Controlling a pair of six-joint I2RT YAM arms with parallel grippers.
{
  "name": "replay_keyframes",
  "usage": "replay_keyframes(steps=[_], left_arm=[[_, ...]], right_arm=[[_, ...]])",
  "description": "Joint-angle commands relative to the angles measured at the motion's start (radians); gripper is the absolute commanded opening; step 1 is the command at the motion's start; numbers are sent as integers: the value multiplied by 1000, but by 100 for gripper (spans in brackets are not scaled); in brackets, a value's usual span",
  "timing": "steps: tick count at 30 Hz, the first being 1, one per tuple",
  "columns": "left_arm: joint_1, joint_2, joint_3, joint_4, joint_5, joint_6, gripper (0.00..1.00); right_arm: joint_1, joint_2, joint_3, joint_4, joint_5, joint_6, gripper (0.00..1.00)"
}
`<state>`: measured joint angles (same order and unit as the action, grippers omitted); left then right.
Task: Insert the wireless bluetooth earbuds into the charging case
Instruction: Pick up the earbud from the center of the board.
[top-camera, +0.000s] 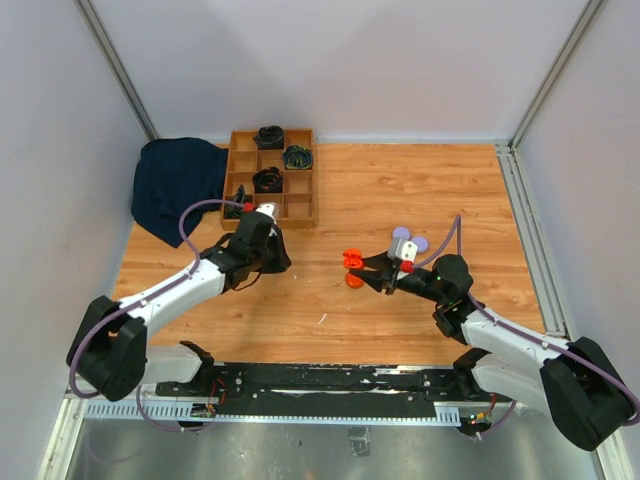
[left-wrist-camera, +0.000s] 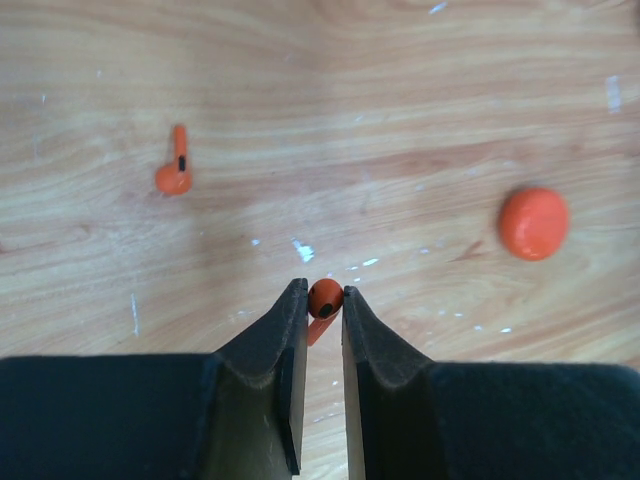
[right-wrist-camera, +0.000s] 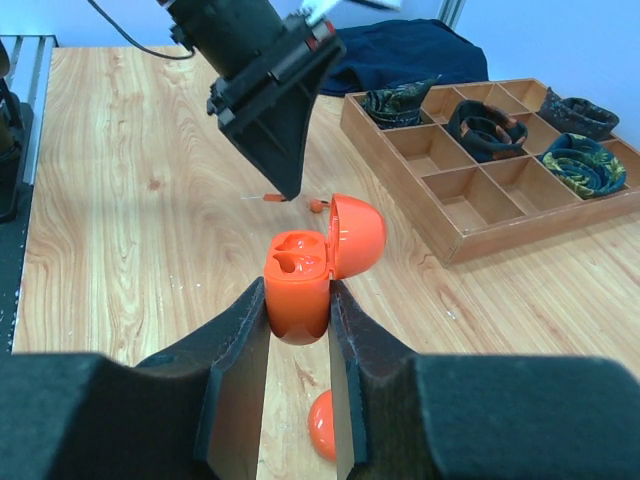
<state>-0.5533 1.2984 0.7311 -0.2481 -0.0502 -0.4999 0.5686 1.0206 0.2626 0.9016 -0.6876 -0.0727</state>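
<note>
We see left jaws clenched on one orange earbud (left-wrist-camera: 326, 298), stem pointing back between them. Right jaws grasp the open charging case (right-wrist-camera: 298, 290), wells up, right of the left arm (top-camera: 190, 285) in the top view. Second earbud (left-wrist-camera: 174, 170) lies loose on bench (left-wrist-camera: 400, 100).

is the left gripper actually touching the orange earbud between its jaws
Touching. The left wrist view shows the left gripper pinching the orange earbud, with a jaw pressed against each side and no gap.
</note>
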Motion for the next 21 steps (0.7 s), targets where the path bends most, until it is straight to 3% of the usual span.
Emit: replay_keyframes(steps=[1,12,21], left_arm=[[-18,-127,-45,137,37,-20,16],[-119,-373,-148,423,64,-63,16],[-205,-413,-182,649,89,-93,16]], right_arm=[[-6,8,12,85,42,43,16],[2,30,15,191,78,118,16],[5,54,2,339,79,222,16]])
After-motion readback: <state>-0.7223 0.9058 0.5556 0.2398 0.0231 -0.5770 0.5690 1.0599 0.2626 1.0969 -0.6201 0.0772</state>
